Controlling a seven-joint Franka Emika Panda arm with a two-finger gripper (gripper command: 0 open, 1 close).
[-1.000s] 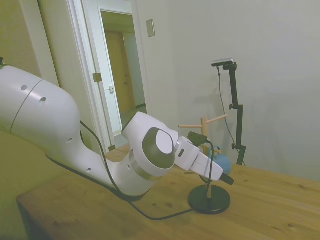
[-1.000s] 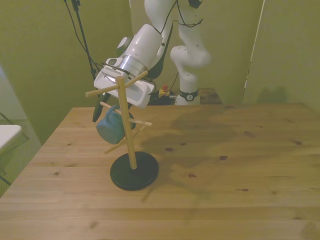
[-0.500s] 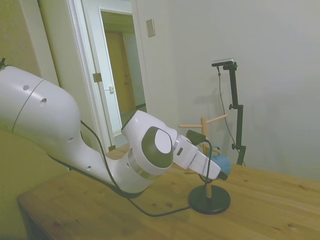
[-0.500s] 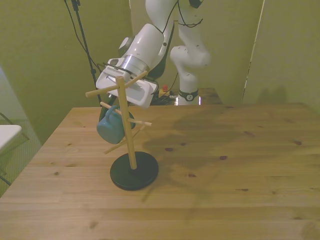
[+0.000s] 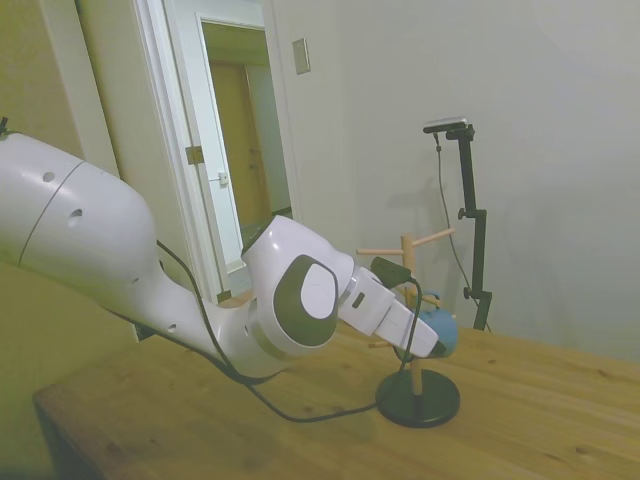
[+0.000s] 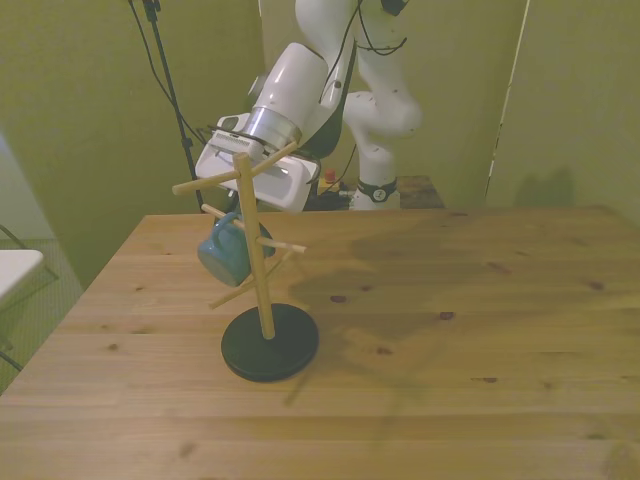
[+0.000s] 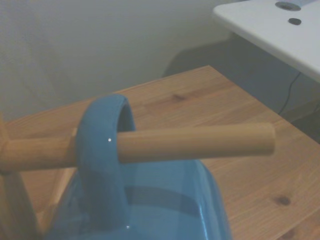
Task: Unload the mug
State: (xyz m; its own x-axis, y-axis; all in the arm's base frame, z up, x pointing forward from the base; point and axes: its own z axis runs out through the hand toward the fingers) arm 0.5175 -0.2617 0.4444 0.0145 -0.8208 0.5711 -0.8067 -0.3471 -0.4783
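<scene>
Blue enamel, hung rather than stood: the mug (image 6: pixel 225 255) slung by its handle (image 7: pixel 100 145) over a lower peg (image 7: pixel 200 142) of the wooden rack (image 6: pixel 257 262). Held there by its own weight, body drooping below the peg, close against the post. Threaded well in from the peg's free end, so a fair run of bare wood left to slide along before coming clear.

Rack planted on a dark round base (image 6: pixel 270 342), toward the table (image 6: pixel 450 350) edge at the front view's left, well in from both the near and the far edge.

Gripper (image 5: pixel 428 343) brought in low from behind the rack, right at the mug, wrist tilted down so as to meet the body under the peg. Fingers hidden behind mug and post in both wide views; cannot tell whether clenched on the enamel or spread beside it.

Probably the step of freeing the loop: draw outward along the peg, toward its tip, not straight up.

Room: upper pegs crossing just above the wrist, another thin peg just beside the mug, so little slack upward or sideways. Wide bare wood toward the front view's right and the near edge for setting down. Light rack, liable to tip or drag if the handle snags.
</scene>
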